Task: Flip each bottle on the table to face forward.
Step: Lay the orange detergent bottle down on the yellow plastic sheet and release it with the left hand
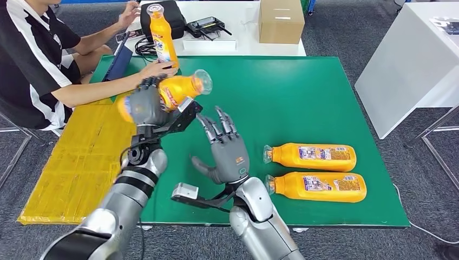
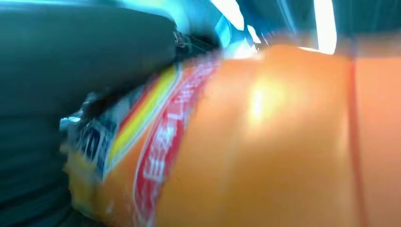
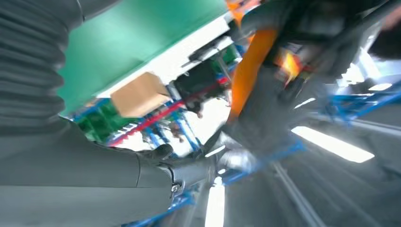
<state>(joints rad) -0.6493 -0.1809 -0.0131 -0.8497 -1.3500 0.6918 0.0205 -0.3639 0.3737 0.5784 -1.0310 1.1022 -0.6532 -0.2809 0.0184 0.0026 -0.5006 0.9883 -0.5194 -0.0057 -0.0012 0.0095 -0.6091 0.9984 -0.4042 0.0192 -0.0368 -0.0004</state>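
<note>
My left hand (image 1: 145,105) grips an orange bottle (image 1: 178,89) above the green mat (image 1: 303,97), lying roughly sideways with its clear cap toward the right. Up close in the left wrist view the same bottle (image 2: 265,142) shows its orange body and red-and-yellow label, blurred. My right hand (image 1: 224,149) is raised beside it, fingers spread, holding nothing. Two more orange bottles lie on their sides at the mat's right: one (image 1: 314,156) farther, one (image 1: 319,187) nearer, caps pointing left. A fourth bottle (image 1: 161,35) stands upright at the mat's far left, touched by a person's hand (image 1: 159,69).
A person in a striped shirt (image 1: 32,59) sits at the left, one arm reaching over the mat. A yellow sheet (image 1: 76,162) lies left of the mat. Behind it are a cardboard box (image 1: 280,20) and a black bag (image 1: 173,13). A white table (image 1: 411,65) stands at right.
</note>
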